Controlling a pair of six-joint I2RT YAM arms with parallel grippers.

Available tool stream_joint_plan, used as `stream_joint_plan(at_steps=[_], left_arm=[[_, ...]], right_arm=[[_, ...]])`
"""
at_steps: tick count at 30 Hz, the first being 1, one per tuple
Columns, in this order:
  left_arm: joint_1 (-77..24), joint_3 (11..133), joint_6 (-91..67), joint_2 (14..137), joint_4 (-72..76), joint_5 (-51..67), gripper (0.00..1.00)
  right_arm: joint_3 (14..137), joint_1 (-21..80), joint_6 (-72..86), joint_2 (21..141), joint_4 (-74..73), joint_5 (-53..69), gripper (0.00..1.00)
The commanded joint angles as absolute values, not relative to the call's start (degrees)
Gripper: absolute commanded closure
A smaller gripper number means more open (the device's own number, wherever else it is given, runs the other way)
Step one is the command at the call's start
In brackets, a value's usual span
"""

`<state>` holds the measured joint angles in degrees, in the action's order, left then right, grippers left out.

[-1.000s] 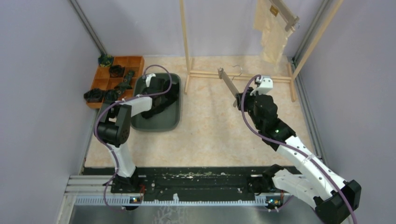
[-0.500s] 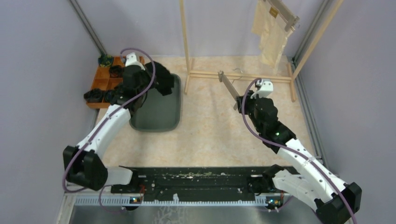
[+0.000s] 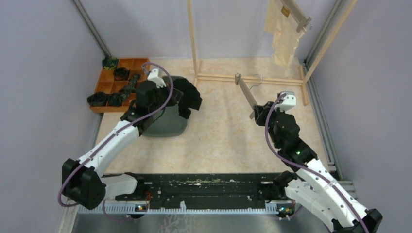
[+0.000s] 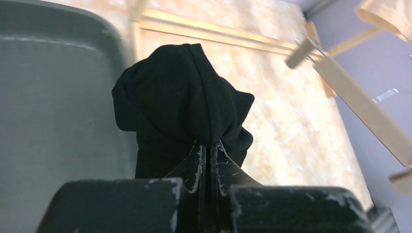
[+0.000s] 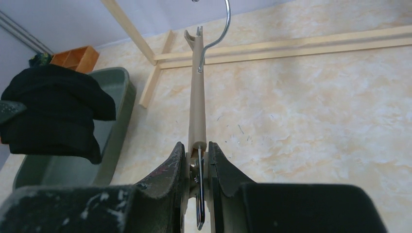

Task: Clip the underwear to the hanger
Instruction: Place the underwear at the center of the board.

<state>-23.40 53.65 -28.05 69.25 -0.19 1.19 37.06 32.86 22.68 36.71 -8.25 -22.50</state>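
Our left gripper (image 4: 209, 144) pinches shut on the black underwear (image 4: 180, 92), bundle dangling over the right rim of the grey tray (image 4: 53, 111), our right gripper (image 5: 197, 148) clamps the wooden hanger (image 5: 197, 114), marbled beige tabletop (image 3: 223, 136) below, lilac walls (image 3: 39, 73) around, both loads carried rightward since a half-second ago.

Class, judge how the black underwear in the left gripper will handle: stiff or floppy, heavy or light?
Probably floppy: the black underwear bunches in soft folds at the left gripper. Likely light: a thin pinch holds it up. It may swing when carried.
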Motion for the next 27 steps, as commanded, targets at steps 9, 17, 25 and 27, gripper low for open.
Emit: stream_joint_plan(at_steps=[9,17,25,27], left_arm=[[-37.3,56.0,-33.0,78.3,11.0,-1.6,1.0],[-38.0,51.1,-43.2,83.3,18.9,-2.6,1.0],[-43.9,63.7,-56.4,90.2,-0.8,-19.7,1.0],[-44.5,69.6,-59.6,93.1,-8.3,-21.7,1.0]], right_arm=[[33.4,33.4,27.5,32.4,-6.6,-28.3,1.0],[29.5,33.3,29.1,30.3,-5.5,-30.9,1.0],[28.3,33.3,29.5,29.4,-5.9,-32.5,1.0],[28.1,33.3,29.5,28.8,-6.2,-32.9,1.0]])
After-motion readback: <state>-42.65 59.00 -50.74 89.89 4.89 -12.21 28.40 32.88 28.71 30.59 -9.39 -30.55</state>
